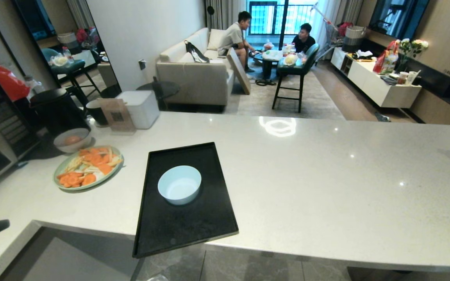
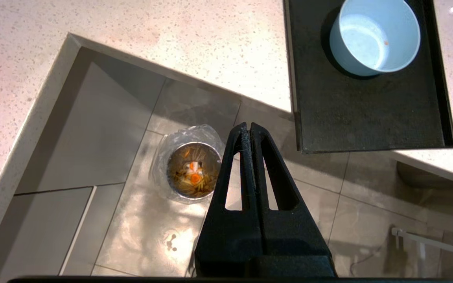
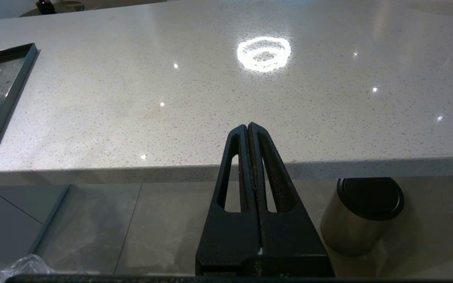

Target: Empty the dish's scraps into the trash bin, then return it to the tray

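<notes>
Small round pale-blue dish [image 1: 179, 184] upright on flat black rectangular tray [image 1: 186, 230] at desk's near edge, inside nearly bare. Orange-yellow scraps [image 2: 195, 173] lie in shiny bag-lined metal trash bin [image 2: 193, 169] on floor. Left hand [image 2: 249, 126] clenched, empty, above floor. Right hand [image 3: 248, 126] clenched, parked. Task looks done.

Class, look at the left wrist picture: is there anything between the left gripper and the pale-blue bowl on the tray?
Nothing visible. The left gripper, shut and empty, hangs above the floor near the trash bin; only floor, the counter's edge and bare black tray surface separate it from the pale-blue bowl.
</notes>
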